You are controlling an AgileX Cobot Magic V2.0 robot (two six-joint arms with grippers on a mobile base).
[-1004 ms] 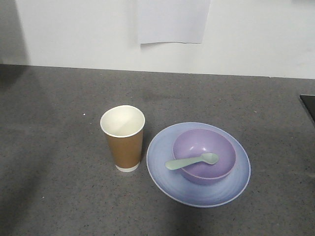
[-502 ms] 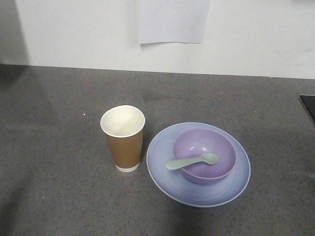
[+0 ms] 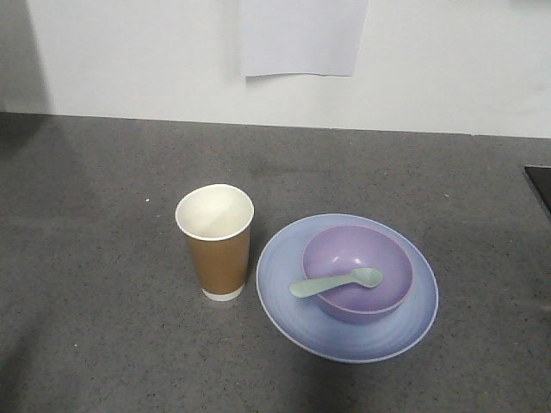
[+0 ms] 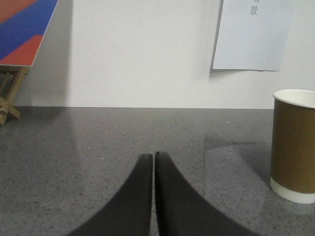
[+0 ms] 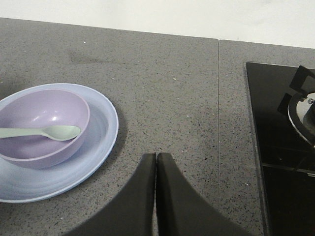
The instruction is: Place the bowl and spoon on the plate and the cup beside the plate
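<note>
Bowl [image 3: 356, 273] sits on the plate [image 3: 346, 335], a little toward the plate's 1 o'clock in the front view. The spoon [image 3: 335, 283] lies across the bowl, scoop inside toward 3 o'clock, handle sticking out over the rim toward 9 o'clock and hanging above the plate. The cup [image 3: 216, 242] stands upright on the counter [image 3: 95, 284] at the plate's 9 o'clock, just beside its rim and apart from it, open mouth up.

My left gripper [image 4: 153, 156] is closed on nothing, its two dark fingers [image 4: 138, 196] pressed together over bare counter; from that wrist the cup stands at 3 o'clock, near but apart from me. My right gripper [image 5: 156, 156] is likewise closed and empty, fingertips together above the counter, with the plate, bowl and spoon off at 9 o'clock, near but untouched.

A black stove top [image 5: 280, 147] lies at 3 o'clock of my right gripper, a burner at its far edge. A paper sheet [image 3: 301, 37] hangs on the white wall [image 3: 448, 60] at 12 o'clock. From my left wrist, a red-and-blue board [image 4: 24, 27] on a wooden easel [image 4: 11, 93] shows at 10 o'clock.
</note>
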